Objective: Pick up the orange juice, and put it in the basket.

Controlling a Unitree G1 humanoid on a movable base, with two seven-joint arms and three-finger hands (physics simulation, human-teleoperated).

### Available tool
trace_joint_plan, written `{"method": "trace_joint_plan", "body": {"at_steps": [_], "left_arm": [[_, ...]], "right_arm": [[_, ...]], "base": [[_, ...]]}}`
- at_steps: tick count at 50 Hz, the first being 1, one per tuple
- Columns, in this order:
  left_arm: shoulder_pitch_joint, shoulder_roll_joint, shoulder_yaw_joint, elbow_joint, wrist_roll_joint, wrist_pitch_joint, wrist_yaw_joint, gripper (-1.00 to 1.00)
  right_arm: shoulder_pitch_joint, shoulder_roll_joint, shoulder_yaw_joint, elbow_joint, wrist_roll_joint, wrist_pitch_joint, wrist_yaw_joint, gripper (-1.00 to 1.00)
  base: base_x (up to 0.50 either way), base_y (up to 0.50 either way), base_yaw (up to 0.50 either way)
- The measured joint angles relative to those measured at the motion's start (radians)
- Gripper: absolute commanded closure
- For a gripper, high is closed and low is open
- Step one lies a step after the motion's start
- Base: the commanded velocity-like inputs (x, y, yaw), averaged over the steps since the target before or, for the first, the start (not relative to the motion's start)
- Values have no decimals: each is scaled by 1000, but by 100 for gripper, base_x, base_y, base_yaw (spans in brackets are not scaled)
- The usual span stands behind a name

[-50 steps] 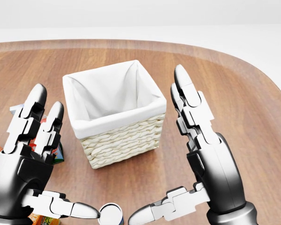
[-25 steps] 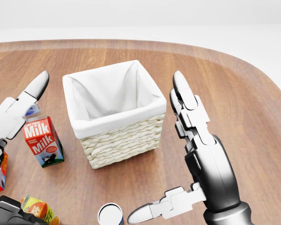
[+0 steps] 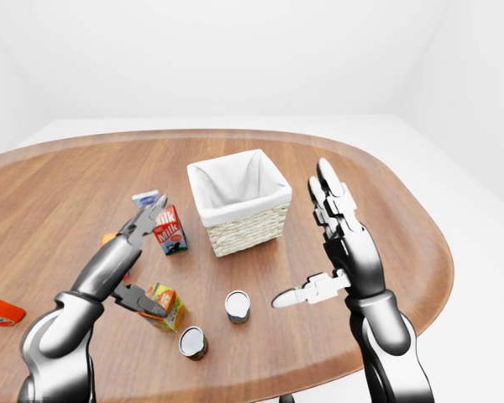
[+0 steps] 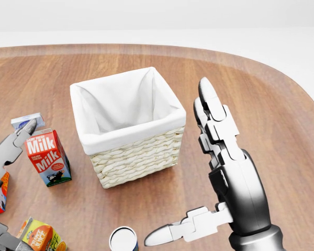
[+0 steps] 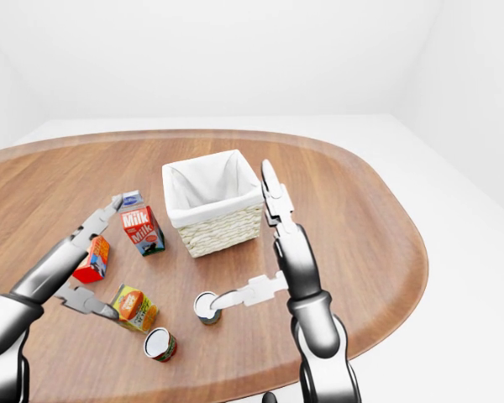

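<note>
Left robot hand (image 5: 88,260) is hovering released over the left part of the bench (image 3: 386,201), fingers spread and the thumb reaching low toward the orange juice (image 5: 135,308). That carton is lying near the bench's near edge, apparently tilted, with the thumb tip just beside it or touching it; which one cannot be told. By this posture, the hand is judged to be lining up a grasp, with nothing yet held.

Right robot hand (image 4: 220,172) is standing upright to the right of the basket (image 4: 128,125), also released, fingers extended and thumb pointing left. It is grasping nothing and appears parked clear of the basket mouth, leaving that opening free.

The basket is sitting near the bench's centre, its white liner empty as far as can be seen.

Other items crowd the left side. A milk carton (image 4: 47,157) is standing upright just left of the basket. A red carton (image 5: 92,259) is lying under the left fingers, and a small blue-topped carton (image 5: 132,200) is sitting farther off. Two cans (image 3: 238,306) (image 3: 192,342) are standing right of the juice. The milk carton and the nearer can are judged the likeliest obstacles on a path to the basket.
</note>
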Motion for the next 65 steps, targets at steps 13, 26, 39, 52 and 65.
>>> {"method": "trace_joint_plan", "body": {"at_steps": [13,26,39,52,65], "left_arm": [[-2,57,16,236,173,0,0,-100],[13,80,18,346,266,0,0,-100],[-7,90,-23,447,350,0,0,-100],[-38,109,-84,552,437,0,0,-100],[-98,140,-140,690,523,0,52,-100]], "right_arm": [[0,1,-5,4,14,0,-7,-100],[-1,1,-6,-6,24,0,-11,-100],[-2,1,-4,-13,28,0,-12,-100],[5,0,-3,-18,32,0,-13,-100],[13,-3,-2,-22,38,0,-13,-100]], "base": [[0,0,0],[0,0,0],[0,0,0],[0,0,0],[0,0,0]]}}
